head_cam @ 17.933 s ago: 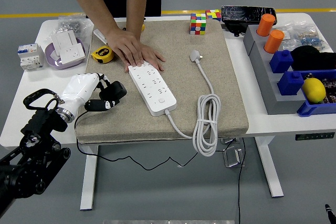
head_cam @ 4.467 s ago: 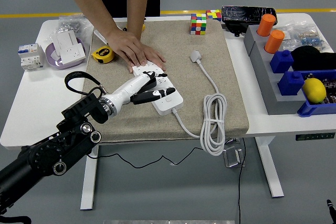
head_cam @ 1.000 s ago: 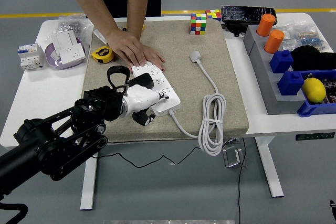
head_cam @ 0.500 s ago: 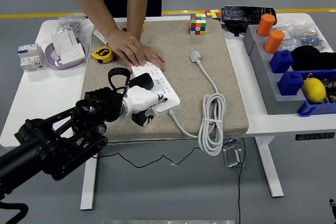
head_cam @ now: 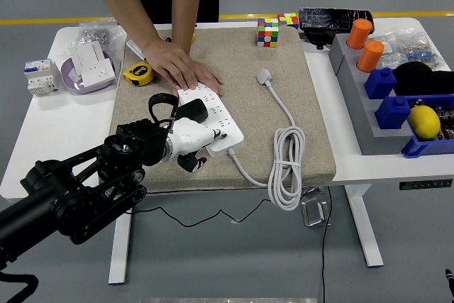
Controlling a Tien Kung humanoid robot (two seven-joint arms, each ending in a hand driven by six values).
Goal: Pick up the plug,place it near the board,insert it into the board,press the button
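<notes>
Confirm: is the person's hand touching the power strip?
Touching. The head view shows the person's hand lying flat on the far end of the power strip, fingers overlapping its top with no gap.

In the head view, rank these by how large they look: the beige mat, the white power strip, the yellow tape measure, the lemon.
1. Beige mat, by far the largest.
2. White power strip, though the left hand and the person's hand cover part of it.
3 and 4. Yellow tape measure and lemon: they look about alike, so I won't rank them.
</notes>
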